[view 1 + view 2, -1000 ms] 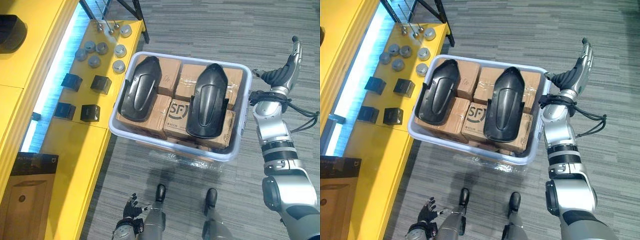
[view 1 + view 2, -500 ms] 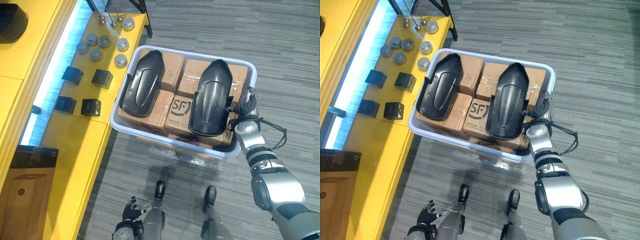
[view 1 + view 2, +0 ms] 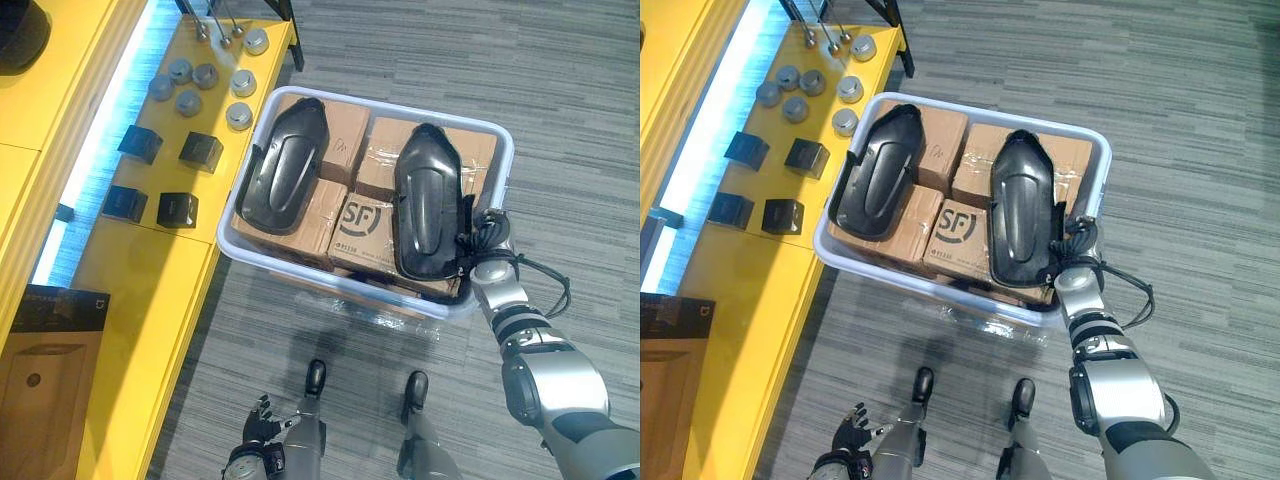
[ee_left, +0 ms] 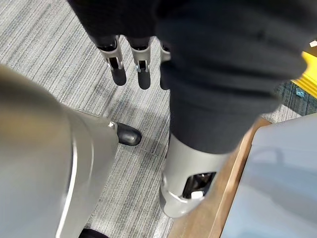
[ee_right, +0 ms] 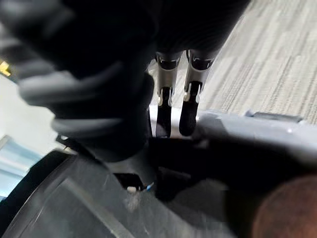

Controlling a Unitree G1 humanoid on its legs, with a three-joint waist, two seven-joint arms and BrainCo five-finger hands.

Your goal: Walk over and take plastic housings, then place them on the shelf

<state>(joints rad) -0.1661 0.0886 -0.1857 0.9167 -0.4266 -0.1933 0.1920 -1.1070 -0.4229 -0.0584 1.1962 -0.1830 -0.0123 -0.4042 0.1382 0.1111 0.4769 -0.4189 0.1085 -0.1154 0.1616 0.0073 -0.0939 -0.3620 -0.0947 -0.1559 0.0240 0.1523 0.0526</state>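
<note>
Both eye views look steeply down from the head over the near side of the bin point(image 3: 228, 246). They share the bin and the yellow shelf point(image 3: 150, 300) to its left. The left wrist view is aimed past the left fingers point(image 4: 118, 74) at the floor point(image 4: 59, 39). The right wrist view looks along the right fingers point(image 5: 163, 114), very close to the bin's right rim.

The right arm point(image 3: 545, 375) is built of rounded silver-grey shells parted by black joints, and its narrow forearm is banded in black and silver rings. A thin black cable point(image 3: 567, 285) is looped beside the wrist. The right hand point(image 3: 479, 233) is wrapped in a dark ribbed cover, past which silver fingers point(image 5: 163, 101) with dark tips are seen. The left hand point(image 3: 258, 428) is made alike, its fingers point(image 4: 117, 62) slotted near the black tips.
</note>
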